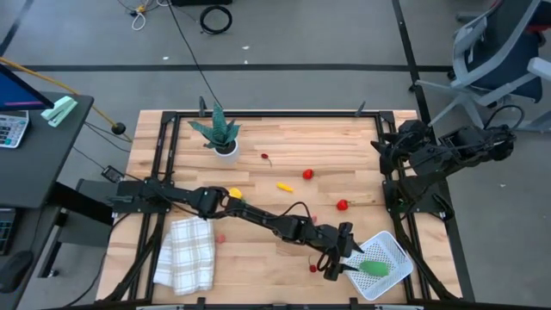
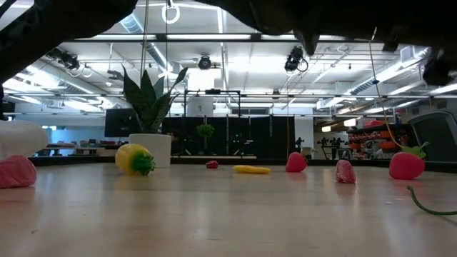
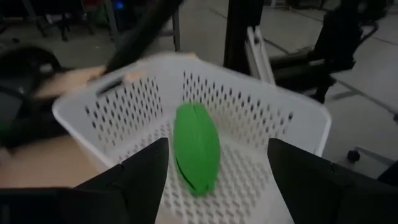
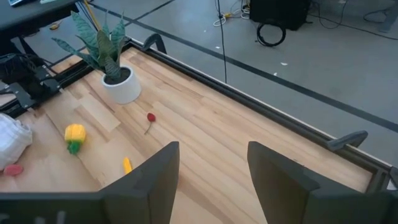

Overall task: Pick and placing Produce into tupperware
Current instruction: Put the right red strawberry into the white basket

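Note:
The white perforated tupperware [image 1: 389, 251] stands at the table's near right corner. A green oval produce piece [image 3: 196, 149] lies on its floor [image 1: 375, 269]. My left gripper [image 3: 217, 149] is open at the container's left rim [image 1: 343, 258], its fingers on either side of the green piece and apart from it. A yellow pepper [image 1: 234, 194], a small yellow piece [image 1: 284, 186] and several red pieces [image 1: 343, 205] lie loose on the wood. My right gripper [image 4: 208, 165] is open and waits above the table's far right edge [image 1: 405, 151].
A potted plant [image 1: 219, 133] stands near the far edge. A checked folded cloth [image 1: 185, 254] lies at the near left. My left arm stretches across the table's near half. In the low view, the pepper [image 2: 133, 159] and red pieces [image 2: 406, 164] sit on the wood.

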Action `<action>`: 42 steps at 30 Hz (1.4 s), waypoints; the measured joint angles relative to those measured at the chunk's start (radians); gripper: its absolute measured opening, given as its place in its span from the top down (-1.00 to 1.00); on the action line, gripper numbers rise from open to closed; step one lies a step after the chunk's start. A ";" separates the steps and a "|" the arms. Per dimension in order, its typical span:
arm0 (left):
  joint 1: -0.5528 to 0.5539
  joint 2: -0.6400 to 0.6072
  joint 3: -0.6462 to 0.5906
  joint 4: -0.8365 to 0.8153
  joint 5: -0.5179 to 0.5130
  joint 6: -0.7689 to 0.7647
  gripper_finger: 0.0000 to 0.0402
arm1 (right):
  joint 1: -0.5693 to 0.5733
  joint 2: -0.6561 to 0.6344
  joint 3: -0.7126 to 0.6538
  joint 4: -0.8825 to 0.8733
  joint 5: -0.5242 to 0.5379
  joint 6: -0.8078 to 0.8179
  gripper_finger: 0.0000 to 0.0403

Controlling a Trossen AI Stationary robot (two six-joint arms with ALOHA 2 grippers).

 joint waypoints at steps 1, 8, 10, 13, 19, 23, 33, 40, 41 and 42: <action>0.001 -0.003 0.012 0.001 0.000 0.000 -0.39 | 0.000 0.000 0.000 0.000 -0.001 0.000 0.01; 0.018 -0.078 0.013 -0.006 -0.002 0.005 -0.36 | 0.000 0.000 0.000 0.000 -0.053 -0.025 0.01; 0.027 -0.106 0.013 -0.038 -0.010 0.036 -0.36 | 0.000 0.000 0.000 0.000 -0.069 -0.041 0.01; 0.042 -0.164 0.013 -0.129 -0.050 0.075 -0.36 | 0.000 0.001 0.000 0.000 -0.097 -0.050 0.01; 0.079 -0.301 0.013 -0.428 -0.153 0.061 -0.29 | 0.000 0.001 0.000 0.000 -0.263 -0.052 0.01; 0.103 -0.402 0.013 -0.623 -0.182 -0.018 -0.11 | 0.007 0.001 0.000 -0.001 -0.456 -0.052 0.04; 0.128 -0.601 0.013 -0.998 -0.325 -0.087 0.75 | 0.109 0.065 0.000 -0.011 -0.867 -0.131 0.19; 0.128 -0.701 0.013 -1.140 -0.463 -0.135 0.87 | 0.215 0.262 0.000 -0.014 -0.903 -0.424 0.15; 0.129 -0.713 0.013 -1.152 -0.465 -0.146 0.85 | 0.224 0.296 0.000 -0.014 -0.906 -0.457 0.13; 0.129 -0.719 0.013 -1.160 -0.467 -0.162 0.83 | 0.234 0.335 0.000 -0.014 -0.910 -0.486 0.11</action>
